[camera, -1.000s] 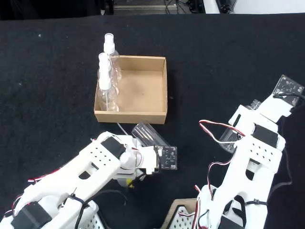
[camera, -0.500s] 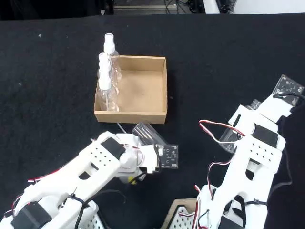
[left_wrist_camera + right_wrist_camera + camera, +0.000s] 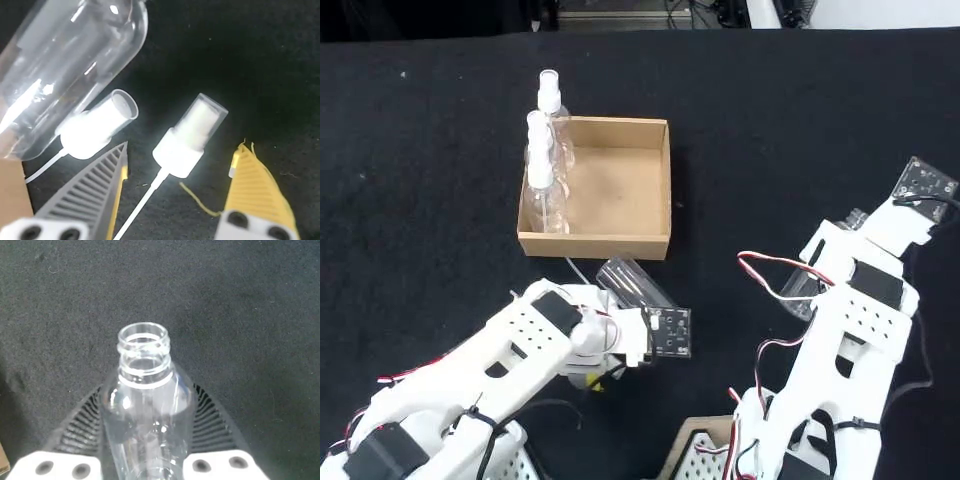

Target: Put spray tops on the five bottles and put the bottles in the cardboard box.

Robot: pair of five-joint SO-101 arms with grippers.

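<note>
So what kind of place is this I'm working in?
Probably a robotics lab bench: a table covered in black cloth, cables trailing past its far edge, and a plain cardboard box as the work prop.

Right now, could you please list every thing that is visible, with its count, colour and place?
cardboard box: one, brown, middle of the table.
capped bottles: three, clear with white spray tops, standing along one wall of the cardboard box.
lying bottle: one, clear, on the table near the box.
loose spray tops: two, white, on the table beside the lying bottle.
open bottle: one, clear, no top, in the right gripper.
table: one, black.
left gripper: one, open over one loose spray top.
right gripper: one, shut on the open bottle.
</note>
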